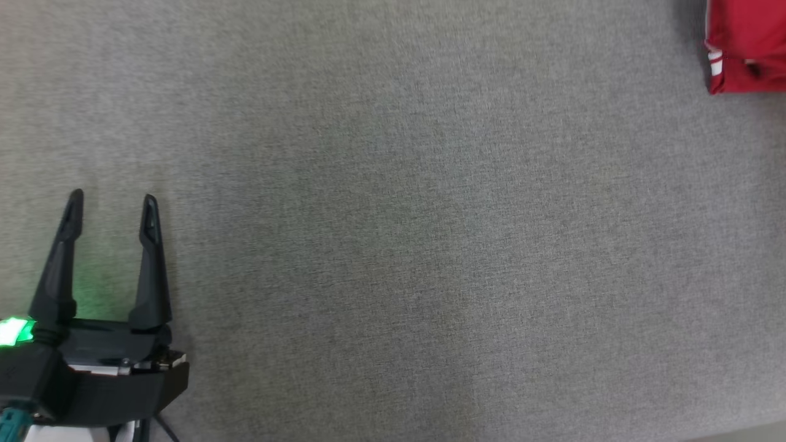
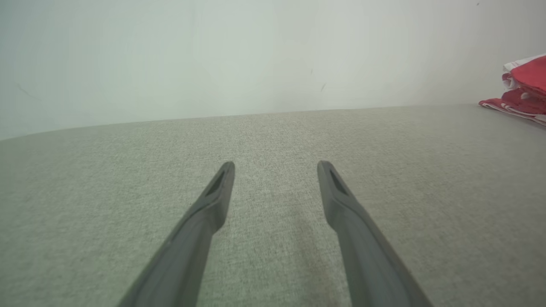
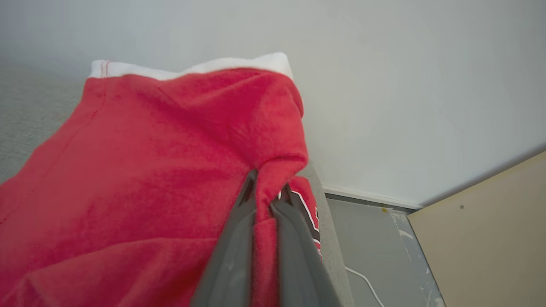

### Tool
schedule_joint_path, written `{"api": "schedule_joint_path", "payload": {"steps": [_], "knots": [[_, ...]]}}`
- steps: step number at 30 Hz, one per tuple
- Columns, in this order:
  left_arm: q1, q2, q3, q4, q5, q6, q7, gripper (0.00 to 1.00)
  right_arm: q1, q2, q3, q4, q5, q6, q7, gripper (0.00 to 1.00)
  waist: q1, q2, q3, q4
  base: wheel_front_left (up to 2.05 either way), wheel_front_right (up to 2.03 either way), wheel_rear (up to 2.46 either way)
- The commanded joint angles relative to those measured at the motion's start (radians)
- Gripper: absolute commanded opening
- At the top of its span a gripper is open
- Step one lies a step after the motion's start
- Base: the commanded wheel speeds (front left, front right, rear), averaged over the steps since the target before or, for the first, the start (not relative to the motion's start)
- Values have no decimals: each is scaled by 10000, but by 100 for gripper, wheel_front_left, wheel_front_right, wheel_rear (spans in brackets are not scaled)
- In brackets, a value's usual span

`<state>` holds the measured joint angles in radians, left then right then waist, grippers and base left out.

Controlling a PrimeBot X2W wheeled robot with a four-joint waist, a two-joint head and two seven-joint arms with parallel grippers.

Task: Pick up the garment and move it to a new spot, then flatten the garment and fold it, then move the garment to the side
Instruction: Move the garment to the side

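We see grey woven worktop, pale wall behind. Red garment lies far right, by worktop edge. Our right pincer nips fold of it. Left pincer gapes wide over worktop, well apart from garment. Beyond edge: grey floor, white cable, beige panel.

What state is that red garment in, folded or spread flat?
Not spread: the red garment lies in stacked layers on the gray surface, and the right gripper is shut on a pinch of its cloth.
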<state>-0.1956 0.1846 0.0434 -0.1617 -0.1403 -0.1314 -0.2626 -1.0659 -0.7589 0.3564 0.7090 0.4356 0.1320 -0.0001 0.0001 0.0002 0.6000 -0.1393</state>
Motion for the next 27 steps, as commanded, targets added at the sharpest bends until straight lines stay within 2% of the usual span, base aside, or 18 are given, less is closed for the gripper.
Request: {"api": "schedule_joint_path", "payload": {"steps": [1,8,20,21,22,23,27], "knots": [[48,68,62,-132,124,21,-28,100,-159,-213,-118,1,-36,-33,100,0,-1,-2,319,-203,0,0,0],[-46,216,71,-377,93,21,-28,100,-602,-747,-116,54,-426,-33,238,0,-1,-2,683,-291,0,0,0],[-162,162,31,-441,-36,22,-28,100,-1271,-942,-199,832,-1044,-34,596,0,-1,-2,946,127,0,0,0],[-174,151,34,-427,-34,22,-28,100,-1342,-952,-233,890,-1143,-34,590,13,-1,-2,968,153,0,0,0],[-201,119,52,-412,-47,22,-28,100,-1407,-925,-282,939,-1209,-34,540,48,-1,-2,985,177,0,0,0],[-228,109,53,-399,-57,22,-28,100,-1461,-903,-333,1000,-1311,-34,515,100,-1,-2,996,201,0,0,0],[-294,55,20,-319,-68,22,-28,100,-1652,-817,-541,1085,-1592,-34,269,100,-1,-2,945,272,0,0,0]]}}
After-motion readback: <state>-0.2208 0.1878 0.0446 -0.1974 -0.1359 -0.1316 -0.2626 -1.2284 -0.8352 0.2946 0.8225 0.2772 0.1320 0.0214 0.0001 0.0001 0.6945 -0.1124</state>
